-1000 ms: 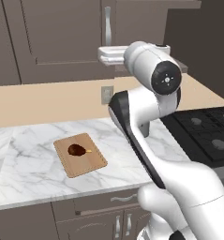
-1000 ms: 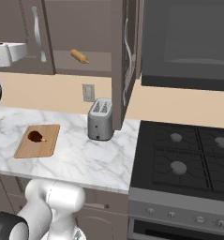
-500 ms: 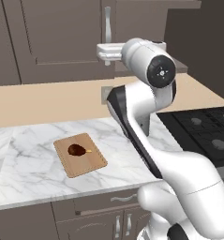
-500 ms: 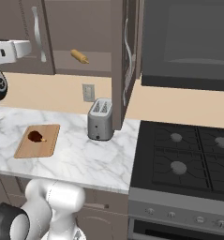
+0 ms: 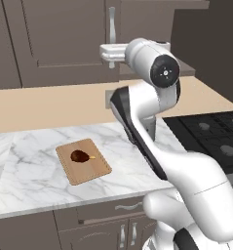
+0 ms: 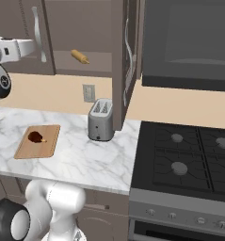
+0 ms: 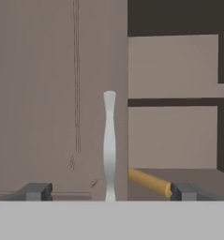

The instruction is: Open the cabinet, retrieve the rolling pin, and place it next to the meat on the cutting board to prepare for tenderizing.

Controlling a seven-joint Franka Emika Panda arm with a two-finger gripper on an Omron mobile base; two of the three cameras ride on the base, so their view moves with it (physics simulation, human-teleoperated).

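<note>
A simulated kitchen with a white robot arm raised to the wall cabinet (image 6: 81, 37). In the hand view the gripper (image 7: 109, 191) has its two dark fingertips (image 7: 36, 191) spread wide apart, holding nothing. Between them rises the silver handle (image 7: 109, 145) of the closed left door (image 7: 57, 93), which fills the left half of that view. The rolling pin (image 7: 150, 182) lies beyond the handle on the cabinet floor, to the right of the door's edge, slanting toward the right fingertip; part of it is hidden behind that fingertip. It is not touched by either finger. Above it, inside the cabinet, runs one dark shelf (image 7: 174, 101). In the right base view the rolling pin (image 6: 79, 56) lies tilted in the open right half of the cabinet, with the right door (image 6: 128, 56) swung outward, edge on to the camera. The gripper reaches in from the left, just in front of the left door's handle (image 6: 37, 33). Below on the marble counter (image 6: 81, 157) lies the cutting board (image 6: 37, 141) with the meat (image 6: 35, 137) on it, well below and apart from the rolling pin. A silver toaster (image 6: 100, 120) stands to the right of the board, under the open door. A black stove (image 6: 189, 157) sits farther right. In the left base view the board (image 5: 84, 161) and meat (image 5: 80, 156) lie left of the arm.
</note>
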